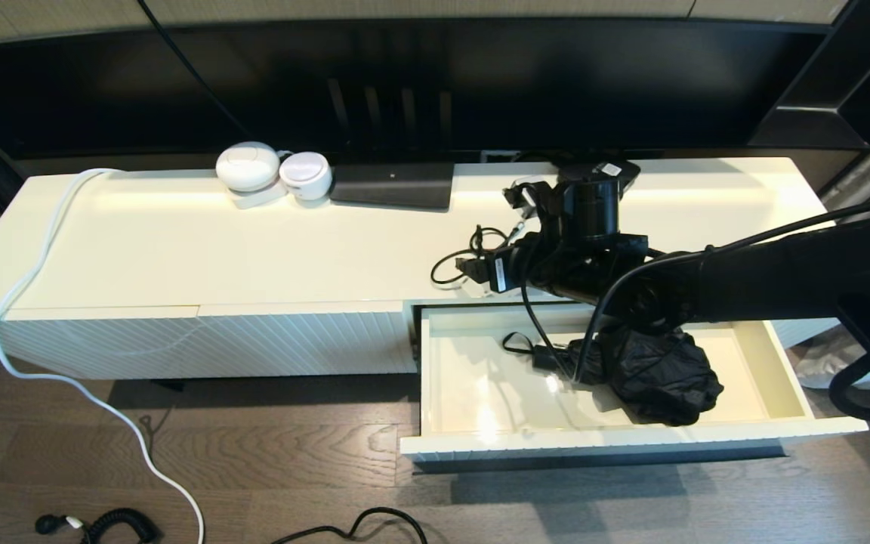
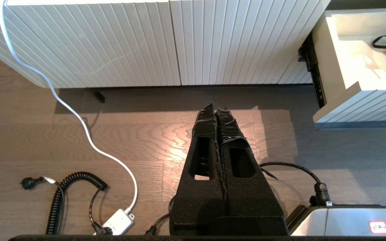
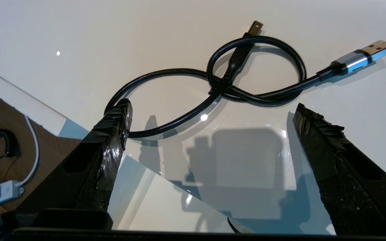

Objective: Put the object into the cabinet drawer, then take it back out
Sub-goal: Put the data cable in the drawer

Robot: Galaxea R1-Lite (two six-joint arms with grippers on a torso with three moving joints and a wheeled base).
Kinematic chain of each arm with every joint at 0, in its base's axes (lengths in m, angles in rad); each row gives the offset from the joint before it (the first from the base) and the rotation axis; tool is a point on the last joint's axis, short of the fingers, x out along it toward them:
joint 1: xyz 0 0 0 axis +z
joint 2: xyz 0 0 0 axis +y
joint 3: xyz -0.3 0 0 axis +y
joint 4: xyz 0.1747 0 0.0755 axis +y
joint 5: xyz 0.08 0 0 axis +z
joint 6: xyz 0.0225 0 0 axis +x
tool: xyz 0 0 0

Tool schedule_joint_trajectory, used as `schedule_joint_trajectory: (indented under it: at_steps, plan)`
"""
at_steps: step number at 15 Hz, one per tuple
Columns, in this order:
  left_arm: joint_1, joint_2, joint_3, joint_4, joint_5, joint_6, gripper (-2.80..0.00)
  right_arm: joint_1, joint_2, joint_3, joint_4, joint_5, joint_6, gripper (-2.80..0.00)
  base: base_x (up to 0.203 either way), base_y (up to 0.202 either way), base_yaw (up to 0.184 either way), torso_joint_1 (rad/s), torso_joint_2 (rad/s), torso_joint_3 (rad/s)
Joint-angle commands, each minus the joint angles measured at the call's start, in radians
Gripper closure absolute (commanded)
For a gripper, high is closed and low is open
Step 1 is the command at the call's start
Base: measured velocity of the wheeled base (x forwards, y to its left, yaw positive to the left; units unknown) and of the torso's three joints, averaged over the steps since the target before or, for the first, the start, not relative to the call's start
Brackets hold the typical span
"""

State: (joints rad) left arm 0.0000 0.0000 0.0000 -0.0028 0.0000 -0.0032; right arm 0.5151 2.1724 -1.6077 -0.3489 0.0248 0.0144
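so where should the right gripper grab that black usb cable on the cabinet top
Probably at the crossing where the USB cable loops over itself: strands stack there, giving more to pinch. Come straight down from above, since it lies flat on the cabinet top. The right gripper hangs over it, fingers open and straddling the loop.

Black right arm (image 1: pixel 782 272) with looped cables, white label; foam-black end effector fingers (image 3: pixel 112 134) wrapped in wrinkled tape.

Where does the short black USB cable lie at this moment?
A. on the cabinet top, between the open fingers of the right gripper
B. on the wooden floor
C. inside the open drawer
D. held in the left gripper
A: the USB cable rests looped on the cabinet top, with the right gripper open around it.
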Motion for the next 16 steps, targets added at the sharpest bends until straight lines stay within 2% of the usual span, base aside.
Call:
schedule_joint_trajectory:
  at_steps: [1, 8, 10, 15, 16]
  plan:
    - [0.0, 0.0, 0.0, 0.0, 0.0, 0.0, 0.0, 0.0, 0.012, 0.001, -0.015, -0.017, -0.002, -2.8, 0.0, 0.0, 0.0, 0.0, 0.0, 0.0]
    - [0.0, 0.0, 0.0, 0.0, 0.0, 0.0, 0.0, -0.003, 0.045, -0.017, -0.074, -0.047, -0.04, -2.8, 0.0, 0.0, 0.0, 0.0, 0.0, 0.0]
    - [0.0, 0.0, 0.002, 0.0, 0.0, 0.0, 0.0, -0.004, 0.066, -0.028, -0.12, -0.059, -0.077, -2.8, 0.0, 0.0, 0.0, 0.0, 0.0, 0.0]
    - [0.0, 0.0, 0.0, 0.0, 0.0, 0.0, 0.0, -0.007, 0.088, -0.035, -0.155, -0.071, -0.087, -2.8, 0.0, 0.0, 0.0, 0.0, 0.0, 0.0]
    - [0.0, 0.0, 0.0, 0.0, 0.0, 0.0, 0.0, -0.007, 0.096, -0.034, -0.19, -0.076, -0.114, -2.8, 0.0, 0.0, 0.0, 0.0, 0.0, 0.0]
